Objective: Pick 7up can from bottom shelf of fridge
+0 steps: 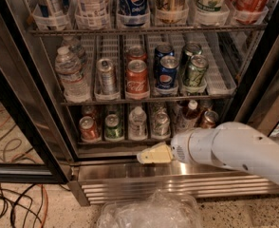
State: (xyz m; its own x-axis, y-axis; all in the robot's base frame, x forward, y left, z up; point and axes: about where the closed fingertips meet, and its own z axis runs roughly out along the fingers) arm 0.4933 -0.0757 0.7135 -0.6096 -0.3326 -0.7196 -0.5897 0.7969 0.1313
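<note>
7up can (161,123): upright on bottom shelf (125,142) of fridge (130,172).
Gripper (143,156): at can's 7 o'clock, outside shelf edge, not touching.
Grip: cannot tell whether open or closed.

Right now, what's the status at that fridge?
Cream gripper below bottom wire shelf. Pale silvery 7up can untouched, just above. Path looks unblocked.

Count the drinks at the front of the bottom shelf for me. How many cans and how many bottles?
Cans: 4 (red can, green can, 7up can, copper-brown can)
Bottles: 2 (clear bottle, white-capped bottle)
Total: 6
The gripper hovers just below the front edge of the bottom shelf.
</note>
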